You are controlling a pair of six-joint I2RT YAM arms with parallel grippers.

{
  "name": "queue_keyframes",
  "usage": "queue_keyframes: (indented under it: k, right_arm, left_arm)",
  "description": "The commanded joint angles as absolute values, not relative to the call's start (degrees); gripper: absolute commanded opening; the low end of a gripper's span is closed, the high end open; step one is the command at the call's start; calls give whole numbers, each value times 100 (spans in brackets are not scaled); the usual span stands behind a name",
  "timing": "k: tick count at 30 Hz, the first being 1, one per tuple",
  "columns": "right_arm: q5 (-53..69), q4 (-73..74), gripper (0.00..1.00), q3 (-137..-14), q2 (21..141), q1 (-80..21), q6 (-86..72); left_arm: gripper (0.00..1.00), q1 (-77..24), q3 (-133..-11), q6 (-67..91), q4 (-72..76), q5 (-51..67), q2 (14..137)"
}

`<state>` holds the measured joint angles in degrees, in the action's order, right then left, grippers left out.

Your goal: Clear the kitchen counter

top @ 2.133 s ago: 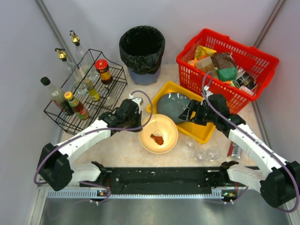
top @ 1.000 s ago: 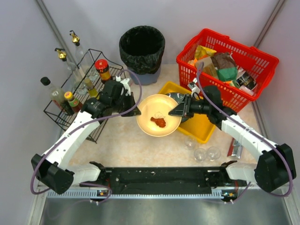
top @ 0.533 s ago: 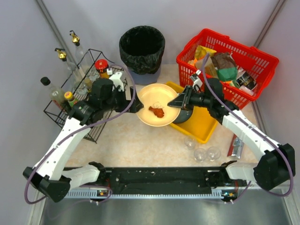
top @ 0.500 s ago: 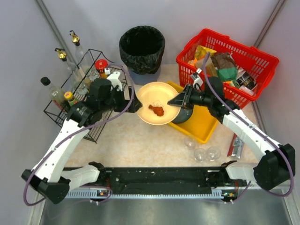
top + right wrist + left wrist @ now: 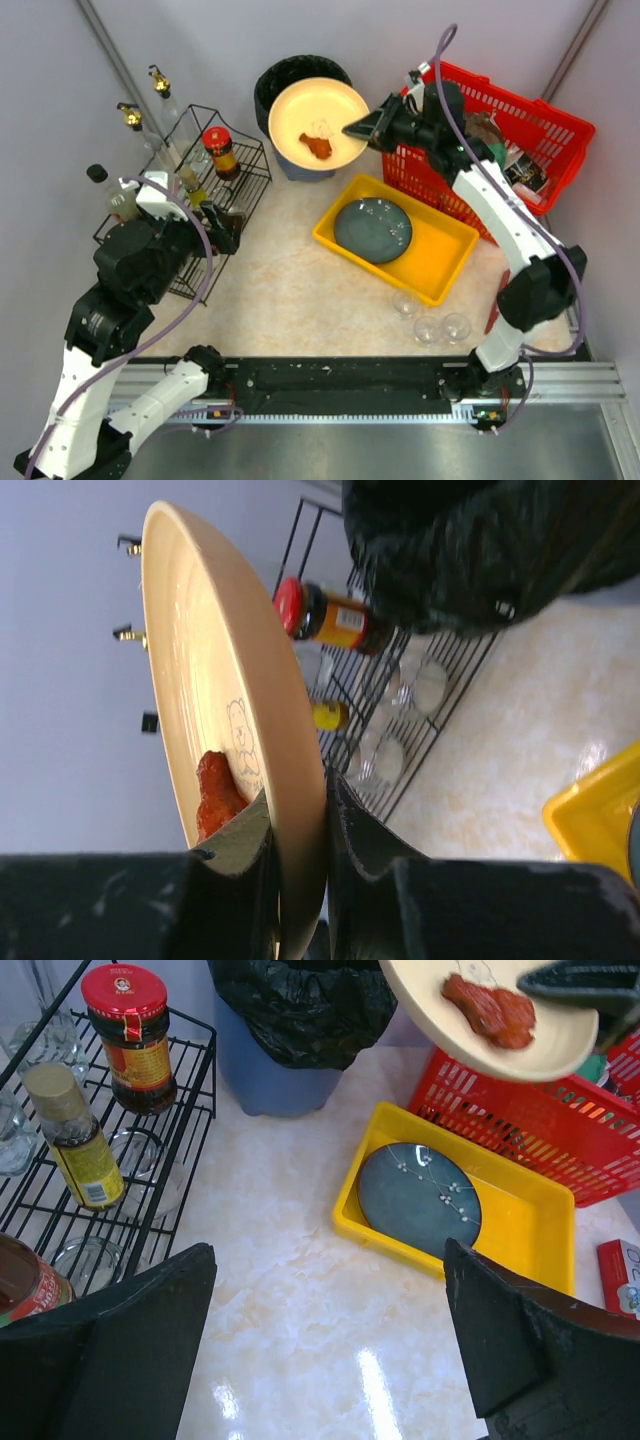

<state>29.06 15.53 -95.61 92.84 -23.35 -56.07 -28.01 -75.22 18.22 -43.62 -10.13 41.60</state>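
While the plate is held up near the bin: the right gripper (image 5: 298, 820) has its jaws clenched on the rim of the cream plate (image 5: 318, 122), at the plate's 3 o'clock edge in the top view. The plate seems tilted, and a red food scrap (image 5: 318, 146) lies on it.
Plate, handling: I judge it stiff and light enough for one gripper. It is glossy, so it may slip in a rim pinch, and it would probably break in a fall. The rim is the only good place to hold.
Other arm: the left gripper (image 5: 328, 1260) has its jaws spread wide with nothing between them, at 9 o'clock near the wire rack (image 5: 250, 175).
Surface: the kitchen counter (image 5: 290, 300) lies under everything, smooth and shiny, so things probably slide easily on it.
Room: the bin (image 5: 300, 1010) is at 12 o'clock and the red basket (image 5: 530, 130) at 2 o'clock. The yellow tray (image 5: 440, 270) with a blue plate (image 5: 372, 229) is near the centre, and the small glasses (image 5: 428, 328) are at 5 o'clock. Bare counter shows between rack and tray.
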Motion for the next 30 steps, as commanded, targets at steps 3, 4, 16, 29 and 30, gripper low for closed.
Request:
queue_keyframes:
  k: [3,4,16,29,30]
  right_arm:
    - [2190,1477,0,-11564,10518,-2162,-5976]
    - [2084,1485,0,-11880,10712,-2153,-5985]
    - [-385,888,0,-12911,11838,-2092,-5608]
    - [-1784,-429,0,-13307,12436,-2355,-3887]
    - [-1793,-639,0,-13263,12428,-2399,-3615]
  left_arm:
    - [99,-2777,-7471,1767,-4289,-818,4175]
    - [98,-2786,-7462,1784,-4280,-783,4166]
    - [98,-2786,-7436,1846,-3990,-1020,4421]
    - [98,-2786,-7067,1995,-3938,-1450,4702]
    - [98,-2795,-7058,2004,-3929,-1450,4720]
